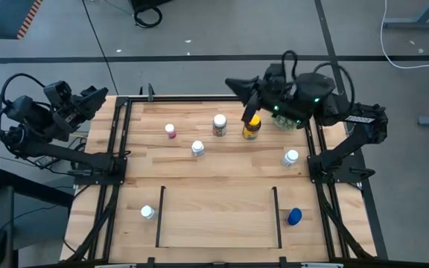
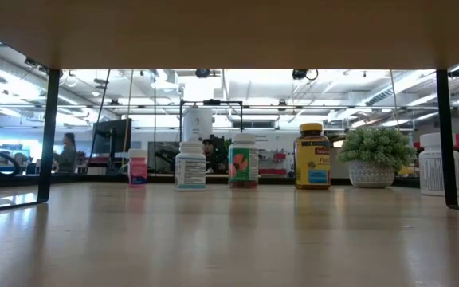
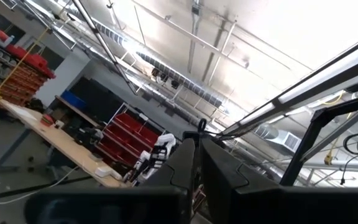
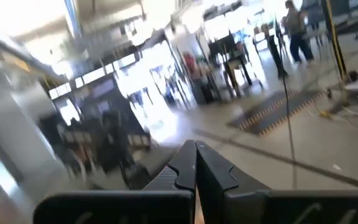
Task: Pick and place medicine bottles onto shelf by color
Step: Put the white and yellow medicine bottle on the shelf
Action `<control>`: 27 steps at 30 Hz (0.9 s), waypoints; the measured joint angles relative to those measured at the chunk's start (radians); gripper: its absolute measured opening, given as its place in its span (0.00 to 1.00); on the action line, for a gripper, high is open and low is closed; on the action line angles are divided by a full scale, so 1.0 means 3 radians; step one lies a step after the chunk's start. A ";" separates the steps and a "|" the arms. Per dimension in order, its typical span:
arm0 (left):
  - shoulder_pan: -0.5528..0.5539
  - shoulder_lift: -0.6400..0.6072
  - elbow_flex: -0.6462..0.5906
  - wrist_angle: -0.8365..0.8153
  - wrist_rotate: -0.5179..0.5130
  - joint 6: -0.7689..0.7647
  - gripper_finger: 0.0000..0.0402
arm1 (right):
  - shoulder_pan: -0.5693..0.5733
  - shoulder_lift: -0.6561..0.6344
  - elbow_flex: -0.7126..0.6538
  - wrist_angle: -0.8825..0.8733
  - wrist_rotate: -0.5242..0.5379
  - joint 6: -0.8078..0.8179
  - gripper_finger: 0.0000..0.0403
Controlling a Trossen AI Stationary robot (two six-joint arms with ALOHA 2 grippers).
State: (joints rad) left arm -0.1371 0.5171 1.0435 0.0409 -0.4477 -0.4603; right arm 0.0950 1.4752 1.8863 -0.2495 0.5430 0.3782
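Several medicine bottles stand upright on their bases on the wooden table: a pink one (image 1: 170, 131), a reddish one with a white cap (image 1: 220, 124), a larger amber one with a yellow cap (image 1: 252, 128), white ones (image 1: 197, 148) (image 1: 290, 157) (image 1: 147, 212) and a blue one (image 1: 294, 217). The shelf (image 1: 218, 219), a light wood bay between two thin black bars, lies at the near edge. My left gripper (image 1: 103, 93) (image 3: 196, 135) is raised off the table's far left corner, shut and holding nothing. My right gripper (image 1: 231, 83) (image 4: 196, 147) hangs high over the far edge, shut and holding nothing, a little beyond the amber bottle.
A spiky green plant in a white pot (image 2: 372, 156) stands at the far right, partly under my right arm in the high view. Black frame rails (image 1: 118, 160) (image 1: 320, 167) run along both sides of the table. A person (image 2: 68, 151) shows in the room beyond.
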 joint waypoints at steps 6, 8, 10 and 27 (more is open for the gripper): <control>0.0003 0.0000 0.0000 -0.0028 -0.0010 0.0198 0.08 | -0.0136 -0.0001 0.0001 0.0237 0.0033 -0.0397 0.02; 0.0003 0.0001 0.0000 -0.0039 -0.0011 0.0289 0.08 | -0.0172 -0.0001 0.0001 0.0127 0.0036 -0.0483 0.02; 0.0003 0.0001 0.0000 -0.0034 -0.0013 0.0302 0.08 | -0.0196 -0.0006 0.0003 -0.0208 0.0043 -0.0497 0.02; 0.0000 0.1136 0.0306 0.0018 -0.0099 0.0439 0.24 | -0.0664 0.0008 -0.0282 -0.4356 -0.0214 0.1518 0.40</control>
State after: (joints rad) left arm -0.1372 0.8577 1.1354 0.0462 -0.4775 -0.3284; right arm -0.1043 1.4775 1.8016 -1.5564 0.4788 0.8337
